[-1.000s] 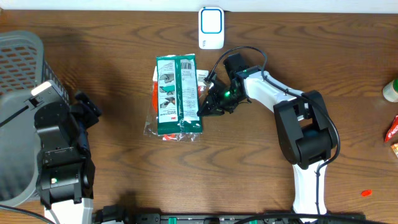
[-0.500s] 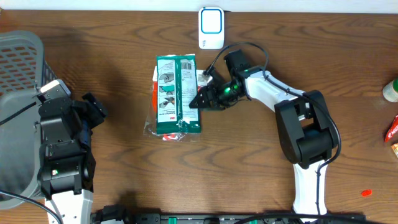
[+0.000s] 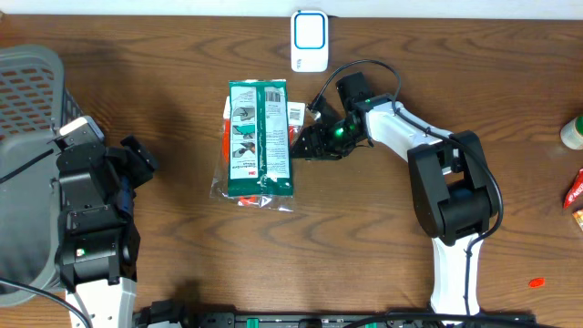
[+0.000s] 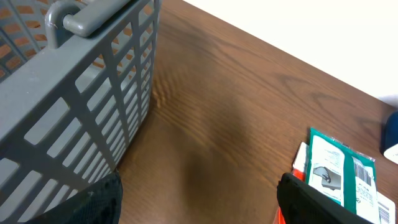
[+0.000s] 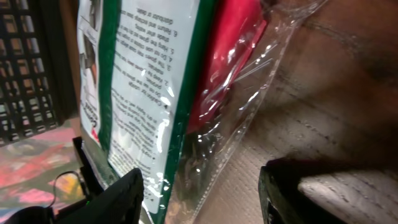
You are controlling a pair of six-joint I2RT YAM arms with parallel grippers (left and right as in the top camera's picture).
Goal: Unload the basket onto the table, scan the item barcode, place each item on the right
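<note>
So the packet [image 3: 260, 137] is lying flat on the tabletop [image 3: 182, 264], roughly in the middle, long side pointing toward the scanner [image 3: 310, 41] that sits at the far edge. It's a green and white card in a clear plastic bag with something red tucked underneath. Flat like that, the printed side faces up at the ceiling, not at the scanner, which is probably why an arm has to get involved at all.

The right hand [image 3: 305, 144] sits right at the packet's right edge. From the wrist camera, its fingers [image 5: 118, 196] stand apart with the loose clear plastic of the bag between them, so it's open around the edge and not pinching anything. The low side-on approach makes sense: a thin flat bag gives nothing to grab from above, so the edge is the only way in.

The left hand [image 3: 137, 159] is parked well off to the side next to the grey basket [image 3: 27, 91], fingers spread wide, holding nothing. It looks like it's just keeping out of the way.

The left wrist camera catches what looks like a barcode strip [image 4: 367, 177] on the packet's top face. Judging by that, the packet needs lifting and tilting toward the scanner, and the slippery bag could easily slide out of a shallow grip.
</note>
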